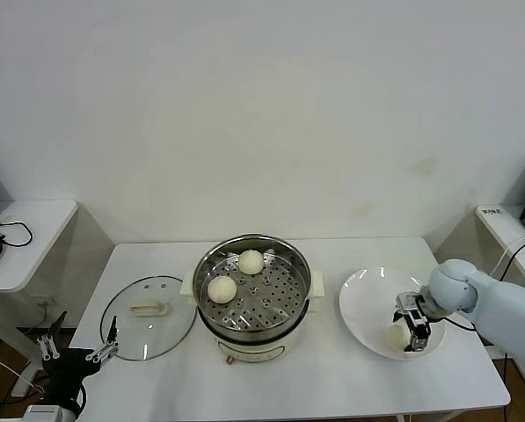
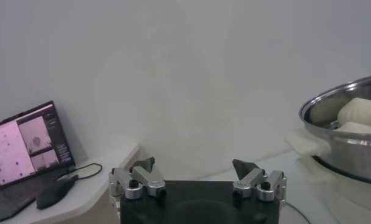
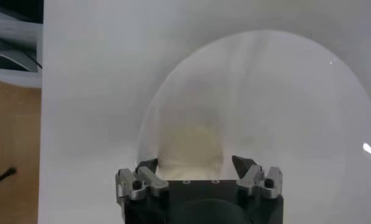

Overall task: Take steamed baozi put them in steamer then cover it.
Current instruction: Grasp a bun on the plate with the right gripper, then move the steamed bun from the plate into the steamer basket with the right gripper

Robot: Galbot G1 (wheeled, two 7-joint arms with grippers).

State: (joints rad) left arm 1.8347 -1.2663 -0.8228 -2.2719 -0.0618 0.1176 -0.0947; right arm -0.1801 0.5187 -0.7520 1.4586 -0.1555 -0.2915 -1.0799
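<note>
The steel steamer sits mid-table on its cream base and holds two baozi, one at the back and one at the left. A third baozi lies on the white plate; a fourth does not show. My right gripper is down over the plate, open, with its jaws on either side of that baozi. The glass cover lies flat on the table left of the steamer. My left gripper is open and empty, raised at the table's left front corner.
A side table with a laptop and a mouse stands at the far left. The steamer's rim shows in the left wrist view. Another small table stands at the far right.
</note>
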